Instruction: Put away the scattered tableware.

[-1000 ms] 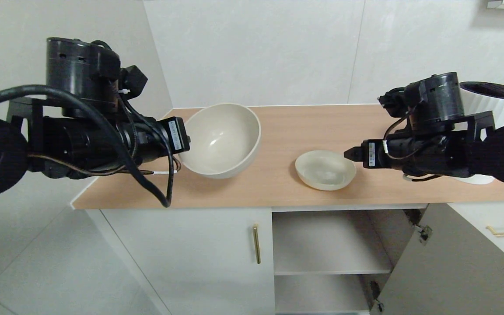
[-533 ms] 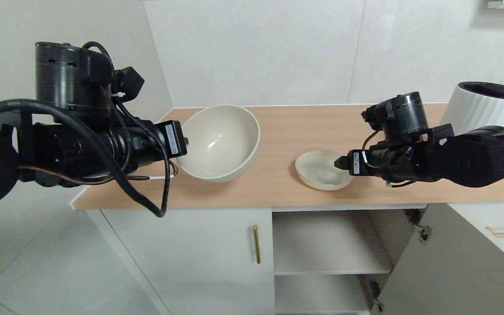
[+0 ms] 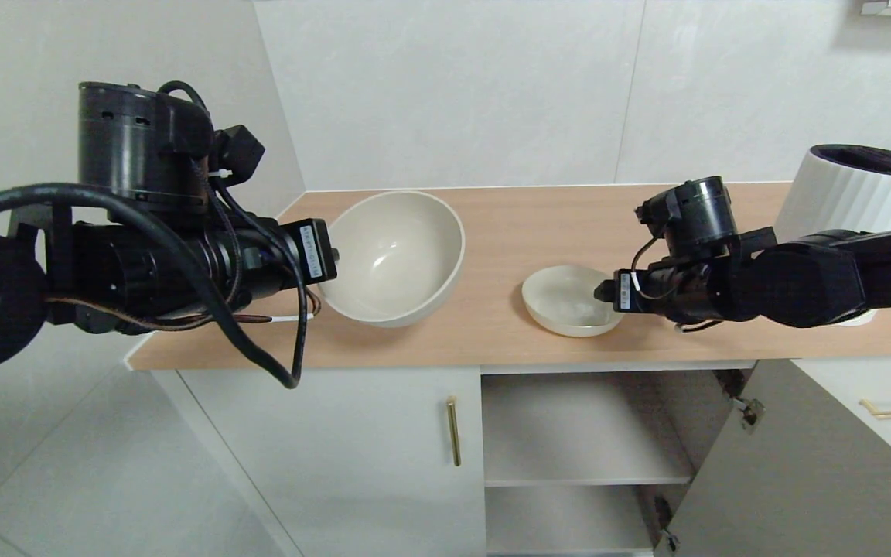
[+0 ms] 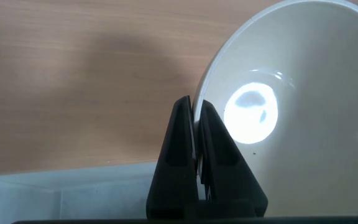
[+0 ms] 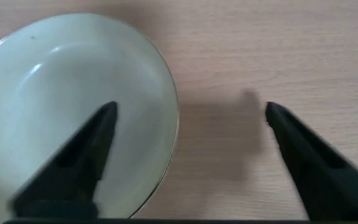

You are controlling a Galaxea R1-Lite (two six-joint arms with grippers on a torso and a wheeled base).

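A large cream bowl (image 3: 391, 255) is tilted above the wooden counter (image 3: 507, 224), its rim pinched in my left gripper (image 3: 328, 255). In the left wrist view the two fingers (image 4: 194, 134) are closed on the bowl (image 4: 291, 106) rim. A small pale dish (image 3: 569, 300) rests on the counter right of the bowl. My right gripper (image 3: 604, 292) hovers at its right edge. In the right wrist view the gripper (image 5: 188, 115) is open, one finger over the dish (image 5: 67, 106) and the other over bare counter.
A white ribbed container (image 3: 855, 186) stands at the counter's right end. Below the counter, a cabinet (image 3: 577, 441) stands open with its shelves bare, its door (image 3: 793, 464) swung to the right. A closed door with a gold handle (image 3: 452, 431) is to the left.
My right arm has moved left and down until its fingers straddle the small dish's edge. The left arm shifted slightly while holding the big bowl.
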